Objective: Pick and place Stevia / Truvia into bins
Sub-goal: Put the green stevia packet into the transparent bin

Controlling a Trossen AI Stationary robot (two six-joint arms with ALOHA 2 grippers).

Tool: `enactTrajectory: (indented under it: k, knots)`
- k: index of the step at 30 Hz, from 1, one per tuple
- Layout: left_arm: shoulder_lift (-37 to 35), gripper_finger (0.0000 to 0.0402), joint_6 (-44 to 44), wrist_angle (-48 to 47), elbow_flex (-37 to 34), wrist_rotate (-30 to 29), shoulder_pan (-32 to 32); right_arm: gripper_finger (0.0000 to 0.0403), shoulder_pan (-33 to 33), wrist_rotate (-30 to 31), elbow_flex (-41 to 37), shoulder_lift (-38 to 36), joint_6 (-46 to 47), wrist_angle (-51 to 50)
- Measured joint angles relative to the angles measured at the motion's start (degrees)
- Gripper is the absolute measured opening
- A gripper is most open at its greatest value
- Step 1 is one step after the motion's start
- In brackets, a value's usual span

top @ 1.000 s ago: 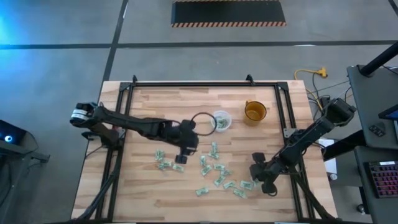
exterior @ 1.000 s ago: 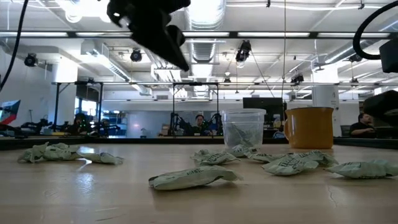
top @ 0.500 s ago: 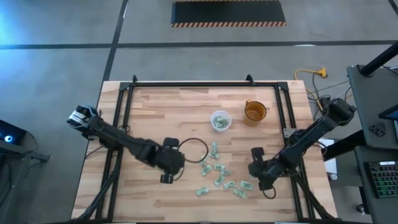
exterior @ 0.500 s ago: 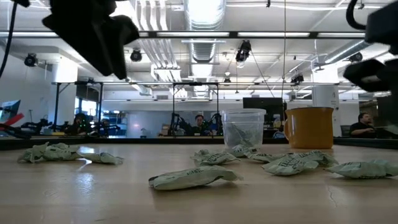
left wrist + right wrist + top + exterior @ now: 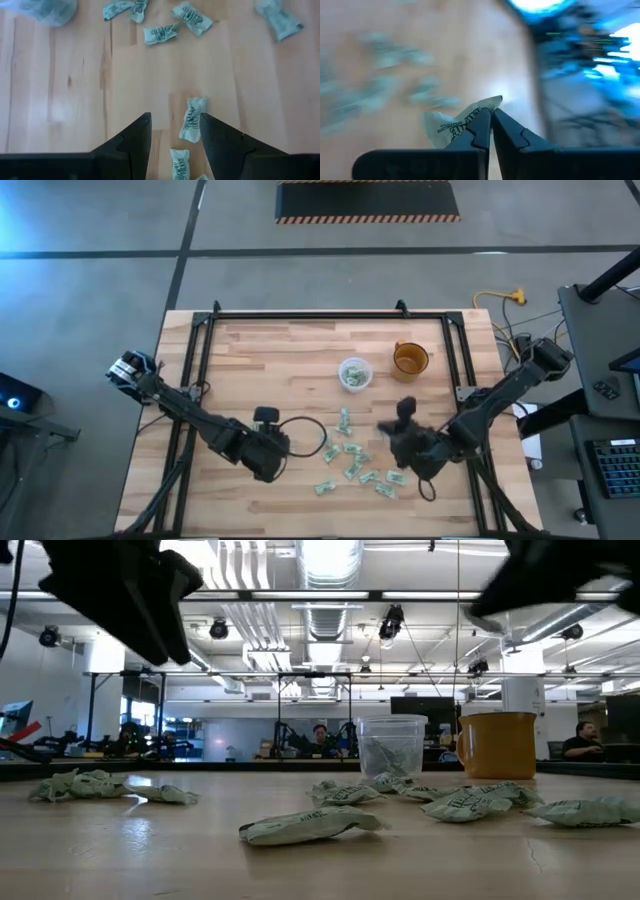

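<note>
Several pale green Stevia sachets [image 5: 352, 458] lie flat on the wooden table, also seen in the low view [image 5: 310, 825]. The bin is a clear cup [image 5: 354, 374] standing at the centre back, with sachets inside. My right gripper [image 5: 386, 430] hangs above the sachets right of centre, shut on one sachet [image 5: 452, 124]. My left gripper [image 5: 175, 131] hovers open over the left group. One sachet [image 5: 192, 119] of that group lies on the table beyond its fingertips. My right gripper pinches one end of the sachet [image 5: 481, 116] between its two fingertips. The rest of the sachet sticks out sideways from the fingers. It is lifted clear of the table.
An orange cup [image 5: 410, 359] stands right of the clear cup. A black metal frame [image 5: 300, 315] runs along the table's far and side edges. Bare wood lies at the far left and along the near edge.
My left gripper has swung from beside the clear cup toward the table's near-left, stopping over the left sachets, and is still open. My right gripper has risen from the table with a sachet, drifted left and rolled its wrist, staying shut.
</note>
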Motion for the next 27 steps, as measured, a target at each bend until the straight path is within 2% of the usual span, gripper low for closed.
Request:
enactTrajectory:
  k: [2,5,14,18,27]
  knots:
    - [0.1,0.0151,0.0,1.7,-1.8,-0.3,0.0,0.0009,-2.4,5.3,0.6,0.0,-2.6,1.9]
    - [0.1,0.0151,0.0,2.6,-4.2,-0.3,0.0,0.0009,-7.4,5.9,1.2,0.0,-6.7,5.4]
    - [0.1,0.0151,-2.8,3.5,-5.9,-0.3,0.1,0.0009,-25.0,-8.4,-2.0,0.0,-15.7,17.4]
    - [0.1,0.0151,-2.7,4.1,-6.0,-0.3,0.2,0.0009,-31.6,-11.9,-3.1,0.0,-15.9,20.8]
    - [0.0,0.0151,-2.3,4.9,-6.0,-0.3,0.2,0.0009,-39.8,-23.3,-5.9,0.1,-14.6,26.5]
